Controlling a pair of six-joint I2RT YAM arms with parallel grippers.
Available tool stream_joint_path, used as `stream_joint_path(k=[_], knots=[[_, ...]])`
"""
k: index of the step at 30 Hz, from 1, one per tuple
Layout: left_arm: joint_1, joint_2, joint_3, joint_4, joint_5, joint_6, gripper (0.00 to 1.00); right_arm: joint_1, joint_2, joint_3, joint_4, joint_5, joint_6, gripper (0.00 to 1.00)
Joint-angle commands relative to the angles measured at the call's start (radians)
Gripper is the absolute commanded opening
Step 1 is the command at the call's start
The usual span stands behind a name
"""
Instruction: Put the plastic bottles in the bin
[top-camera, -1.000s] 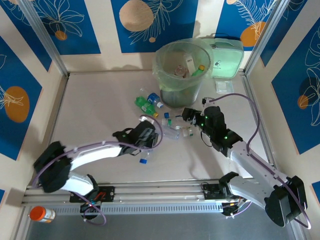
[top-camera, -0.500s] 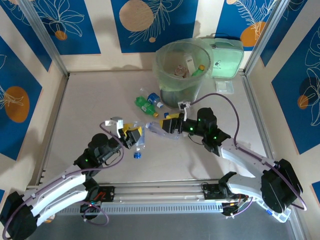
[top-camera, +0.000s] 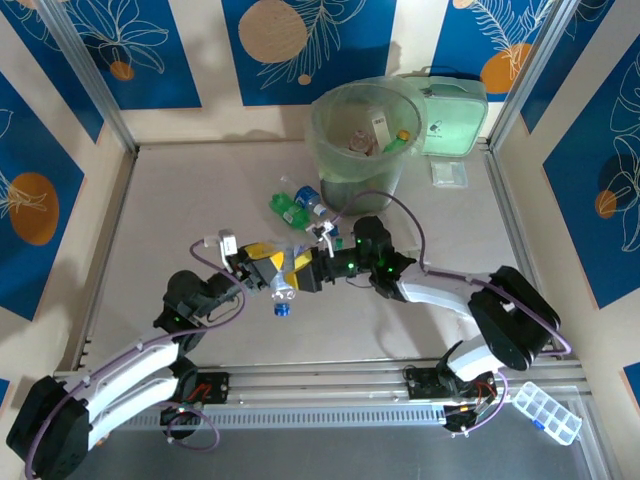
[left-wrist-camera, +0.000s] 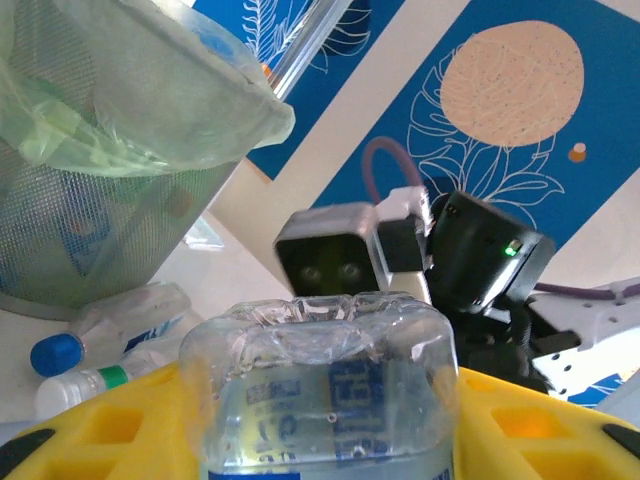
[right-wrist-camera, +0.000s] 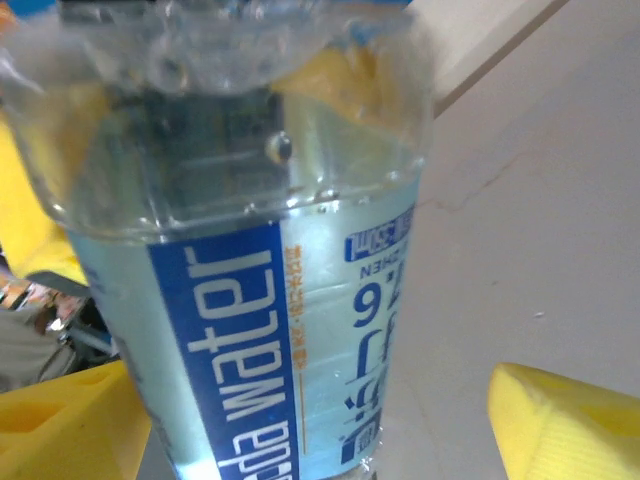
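**Top view.**
- Round grey-green bin with pale green bag liner (top-camera: 335, 170): 1, at the far side of the desk (top-camera: 200, 200). At least 3 items inside, 1 of them a green bottle (top-camera: 398, 142).
- Bottles lying on the desk just beside the bin's near-left foot: 1 green bottle (top-camera: 288, 208), 1 clear blue-labelled bottle (top-camera: 311, 200).
- Clear water bottle with blue label (top-camera: 284, 287): 1, nearer than the bin, cap down, clamped in the left end effector (top-camera: 272, 268). The right end effector (top-camera: 303, 268) sits at its other side.

**Left wrist view.**
- Yellow fingers (left-wrist-camera: 110, 425): 2, pressed against the water bottle.
- Bottles at the bin's foot: 2.

**Right wrist view.**
- Yellow fingers: 2, spread wide. One finger (right-wrist-camera: 560, 420) stands clear of the water bottle.
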Motion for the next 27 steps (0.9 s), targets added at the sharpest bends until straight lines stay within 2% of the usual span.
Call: stream_joint_path(k=[1, 5, 9, 14, 15, 21, 25, 27], knots=[[0.011, 0.007, -0.010, 0.120, 0.051, -0.032, 0.44, 0.010, 0.059, 0.024, 0.171, -0.076, 0.090, 0.80], [0.014, 0.002, -0.014, 0.116, 0.044, -0.025, 0.44, 0.020, 0.099, 0.016, 0.295, -0.099, 0.152, 0.69], [0.016, -0.019, -0.014, 0.085, 0.023, -0.014, 0.43, 0.040, 0.089, 0.009, 0.286, -0.071, 0.130, 0.59], [0.016, -0.026, -0.018, 0.081, 0.021, -0.009, 0.44, 0.044, 0.089, 0.011, 0.280, -0.062, 0.127, 0.37], [0.016, -0.025, -0.014, 0.079, 0.025, -0.003, 0.45, 0.044, 0.088, 0.012, 0.276, -0.061, 0.124, 0.35], [0.015, -0.069, -0.017, 0.051, 0.021, 0.043, 0.74, 0.037, 0.050, 0.006, 0.188, -0.023, 0.063, 0.35], [0.014, -0.155, -0.022, -0.035, -0.042, 0.080, 0.96, 0.037, 0.006, 0.007, 0.069, 0.041, -0.013, 0.34], [0.014, -0.214, -0.027, -0.095, -0.097, 0.100, 0.99, 0.036, -0.015, 0.011, 0.011, 0.086, -0.050, 0.34]])
